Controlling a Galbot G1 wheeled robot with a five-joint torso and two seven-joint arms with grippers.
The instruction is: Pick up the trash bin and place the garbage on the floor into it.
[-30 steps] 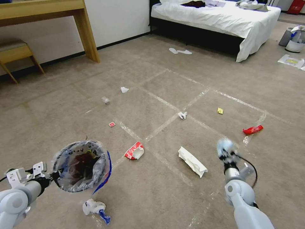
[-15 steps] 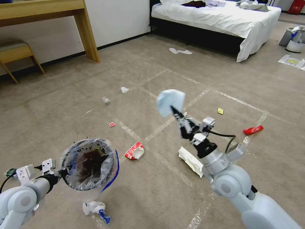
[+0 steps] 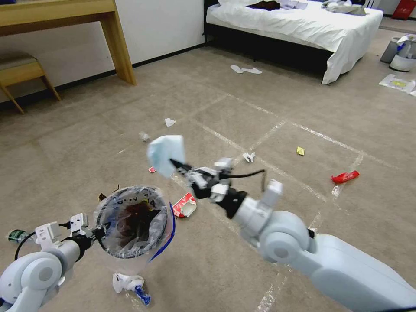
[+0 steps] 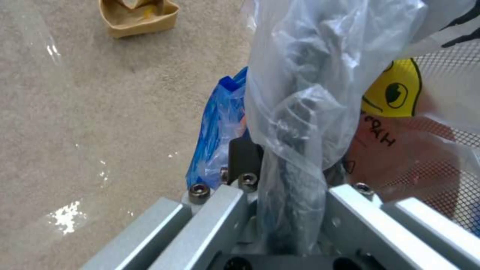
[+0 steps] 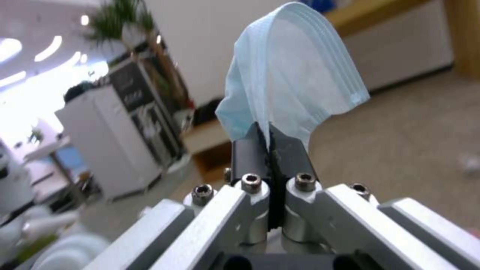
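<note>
Pale blue mask [image 3: 166, 154]: pinched at its lower edge between the closed jaws of the right gripper [image 3: 175, 164]; the folded sheet stood up past the fingertips, clear of the carpet, and in the right wrist view the mask [image 5: 295, 78] fanned out above the two dark fingers [image 5: 250, 148] pressed together on it.
Right gripper position: reached across the robot's front, raised above the floor, its tips just beyond and above the rim of the trash bin, apart from it.
Trash bin [image 3: 134, 221]: held off the floor by the left gripper [image 3: 96, 232], mouth tilted up toward the head camera, dark rubbish visible inside the clear liner with black letters; blue plastic hung down the side away from the left jaws.
Left gripper state: jaws clamped on the bin's rim and bunched liner; in the left wrist view the twisted clear plastic [image 4: 295, 150] ran down between the fingers, with the bin's red mesh wall [image 4: 425, 157] to one side and a blue bag [image 4: 217, 127] to the other.
Torn red-white paper cup [image 3: 183, 205]: lay on the floor [image 3: 277, 104] below the right jaws, just beside the bin.
White tissue with blue scrap [image 3: 128, 284]: on the carpet beneath the bin.
Red wrapper [image 3: 345, 177]: on the carpet, well apart from both jaws.
Small white tissue [image 3: 248, 157]: on a tape line behind the right wrist.
Brown cardboard box [image 4: 137, 17]: on the carpet, well beyond the left jaws.
</note>
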